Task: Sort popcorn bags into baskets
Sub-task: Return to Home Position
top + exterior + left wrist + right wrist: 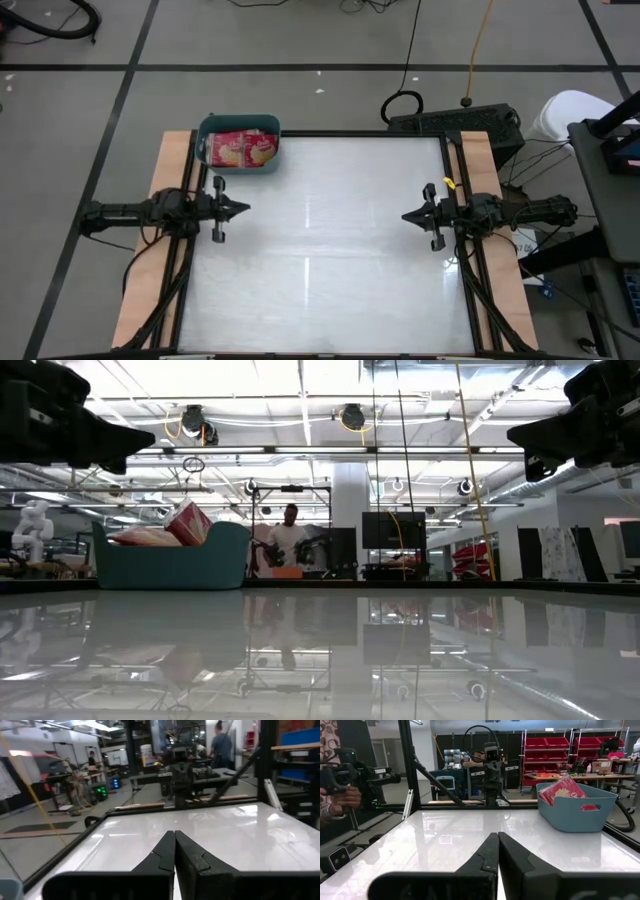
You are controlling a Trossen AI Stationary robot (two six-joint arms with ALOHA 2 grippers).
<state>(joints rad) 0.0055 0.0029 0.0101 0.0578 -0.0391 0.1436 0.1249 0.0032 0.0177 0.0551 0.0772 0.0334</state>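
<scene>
Now both tools look idle. The left gripper [240,209] hangs over the table's left edge, fingers pressed together on nothing. The right gripper [410,216] mirrors it at the right edge, likewise closed and empty. They face each other, well apart, which reads as a parked pose: no bags lie loose on the table, so the sorting looks finished. The bags [242,148] are piled in the tub [236,171] at the far left corner, some propped on edge above its rim. The table [330,250] is a glossy white sheet mirroring ceiling lights, with wood strips [150,280] along both sides. Beyond are a grey floor, cables [400,100], red shelf bins [555,742] and a person [290,530] at a bench.
</scene>
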